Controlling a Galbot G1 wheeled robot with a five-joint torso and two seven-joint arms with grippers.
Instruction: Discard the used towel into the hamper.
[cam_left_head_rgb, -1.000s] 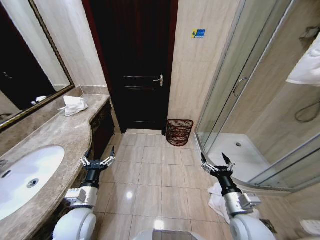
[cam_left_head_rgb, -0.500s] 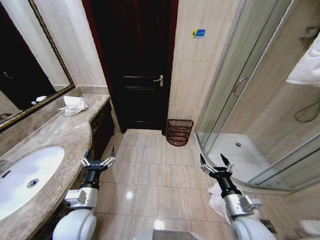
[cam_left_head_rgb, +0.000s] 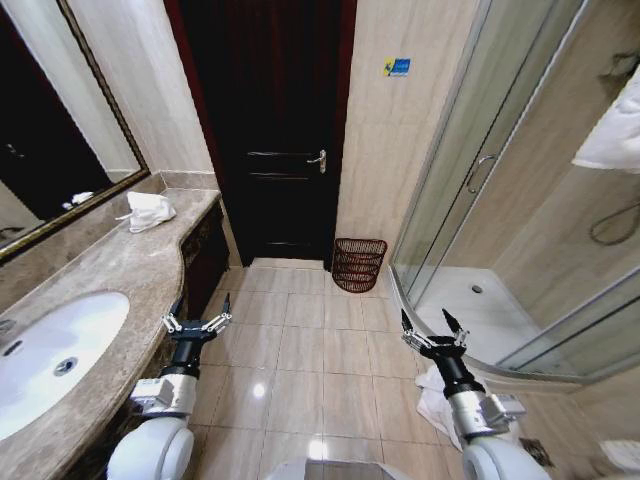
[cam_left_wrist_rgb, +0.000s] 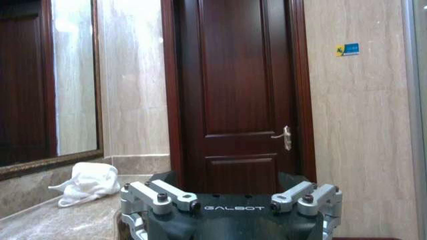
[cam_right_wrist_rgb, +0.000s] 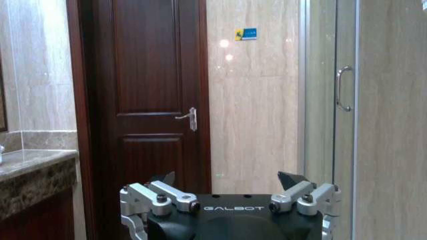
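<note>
A crumpled white towel (cam_left_head_rgb: 148, 211) lies on the far end of the marble counter (cam_left_head_rgb: 120, 265), and the left wrist view shows the same towel (cam_left_wrist_rgb: 85, 182). The hamper (cam_left_head_rgb: 358, 264), a small red-brown wire basket, stands on the floor by the wall right of the dark door (cam_left_head_rgb: 268, 130). My left gripper (cam_left_head_rgb: 197, 318) hangs open beside the counter's front edge, holding nothing. Over the floor tiles near the shower threshold, my right gripper (cam_left_head_rgb: 432, 332) is open and holds nothing. Both are well short of the towel and the hamper.
A white sink (cam_left_head_rgb: 55, 350) is set into the near counter, with a mirror (cam_left_head_rgb: 50, 130) above. A glass shower enclosure (cam_left_head_rgb: 480, 190) fills the right side. A white cloth (cam_left_head_rgb: 432, 398) lies on the floor under my right arm. Another towel (cam_left_head_rgb: 612, 130) hangs at the upper right.
My right gripper has shifted very slightly toward me. Nothing else has moved.
</note>
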